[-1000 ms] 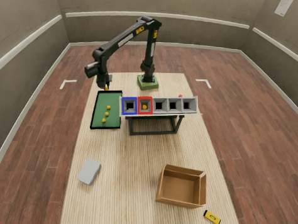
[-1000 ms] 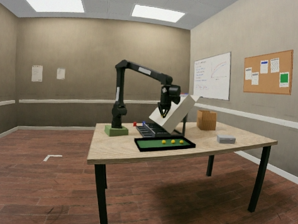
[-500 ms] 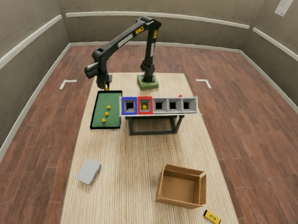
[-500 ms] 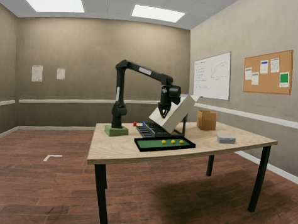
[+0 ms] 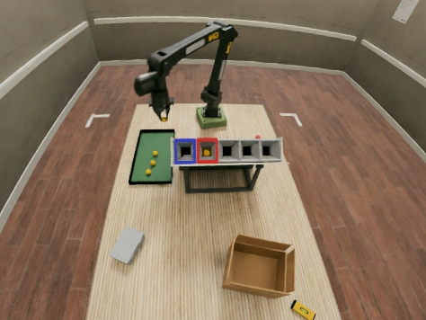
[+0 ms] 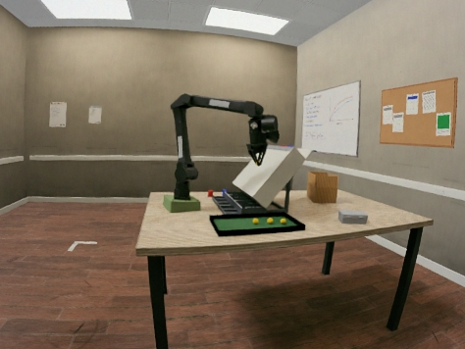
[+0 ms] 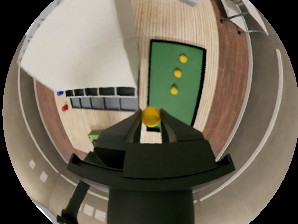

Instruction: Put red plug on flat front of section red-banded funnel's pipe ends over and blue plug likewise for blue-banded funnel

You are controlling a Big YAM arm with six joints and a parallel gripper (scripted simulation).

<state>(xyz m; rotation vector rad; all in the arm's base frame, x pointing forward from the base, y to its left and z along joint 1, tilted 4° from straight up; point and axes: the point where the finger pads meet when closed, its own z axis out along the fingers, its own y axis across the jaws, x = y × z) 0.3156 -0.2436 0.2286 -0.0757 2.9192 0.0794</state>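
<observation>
My gripper (image 5: 164,117) (image 6: 258,159) is shut on a yellow marble (image 5: 164,119) (image 7: 152,117). It hangs above the back edge of the green tray (image 5: 164,148) (image 6: 235,224) (image 7: 162,63), behind and to the left of the blue-banded funnel (image 5: 184,150). Three yellow marbles (image 5: 153,162) (image 6: 269,221) (image 7: 177,74) lie in the tray. The red-banded funnel (image 5: 207,150) has a yellow marble (image 5: 206,153) sitting in its mouth. Three grey funnels follow to the right. The red plug (image 5: 258,136) (image 6: 210,193) (image 7: 64,106) and the blue plug (image 6: 225,190) stand behind the rack, near the dark sectioned tray (image 6: 231,201) (image 7: 100,94).
The white sloped cover (image 6: 270,174) hides the pipes. The arm's green base (image 5: 211,118) stands behind the funnels. A cardboard box (image 5: 261,265) (image 6: 322,186), a grey block (image 5: 127,244) (image 6: 352,216) and a small yellow tool (image 5: 303,310) lie towards the front.
</observation>
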